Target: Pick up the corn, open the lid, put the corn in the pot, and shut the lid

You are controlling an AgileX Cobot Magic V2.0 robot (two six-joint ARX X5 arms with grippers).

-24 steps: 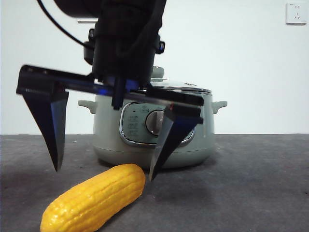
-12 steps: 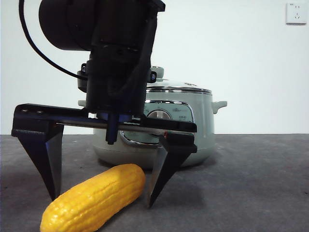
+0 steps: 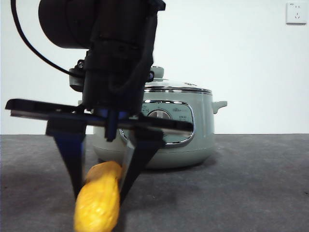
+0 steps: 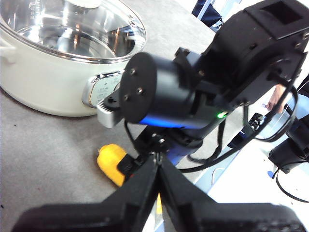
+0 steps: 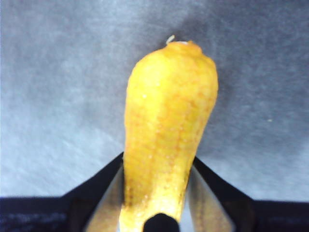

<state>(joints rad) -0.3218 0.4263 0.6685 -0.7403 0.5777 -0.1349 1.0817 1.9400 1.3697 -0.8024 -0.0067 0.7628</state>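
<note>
Since a second ago the right end effector (image 3: pixel 99 186) has closed its wide-spread jaws onto the corn (image 3: pixel 98 200), turning it end-on, low on the desk (image 3: pixel 251 183) before the pot (image 3: pixel 193 140). Lid (image 3: pixel 176 87) still on; left end effector (image 4: pixel 158 176) waits, pinched shut and empty.

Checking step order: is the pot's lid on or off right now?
On. The lid sits flat on the pot, its chrome rim meeting the pot's top edge, while the right gripper clamps the corn.
</note>
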